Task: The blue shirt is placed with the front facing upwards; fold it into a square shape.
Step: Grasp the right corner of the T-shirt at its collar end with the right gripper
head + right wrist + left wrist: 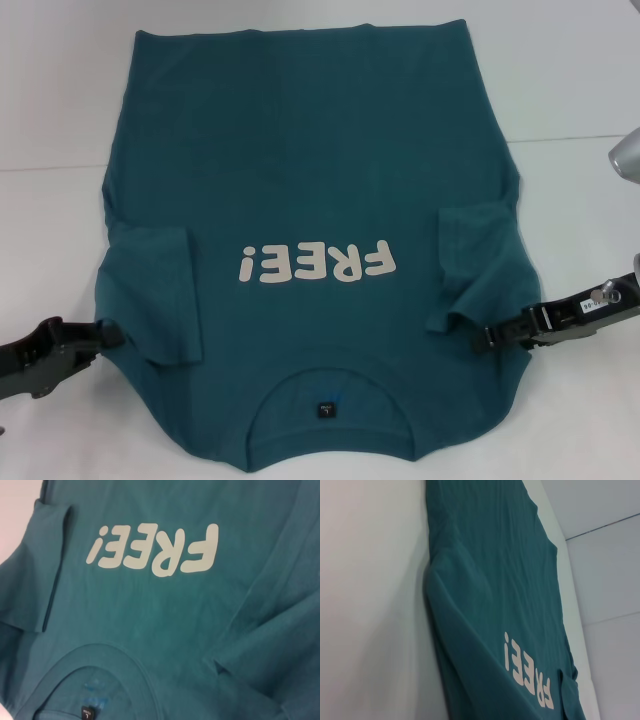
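Note:
The blue shirt (320, 170) lies flat on the white table, front up, its collar (330, 385) with a small dark tag (325, 409) nearest me. White "FREE!" lettering (315, 263) reads upside down from here. Both short sleeves are folded inward onto the body, one at the left (155, 290) and one at the right (475, 265). My left gripper (105, 335) sits low at the shirt's left shoulder edge. At the right shoulder edge sits my right gripper (487, 337). The left wrist view shows the shirt (490, 580) lengthwise; the right wrist view shows its chest and collar (150, 605).
The white table (60, 100) shows on both sides of the shirt and beyond its far hem. A seam line (570, 140) crosses the table at mid-depth. A grey metallic object (627, 155) pokes in at the right edge.

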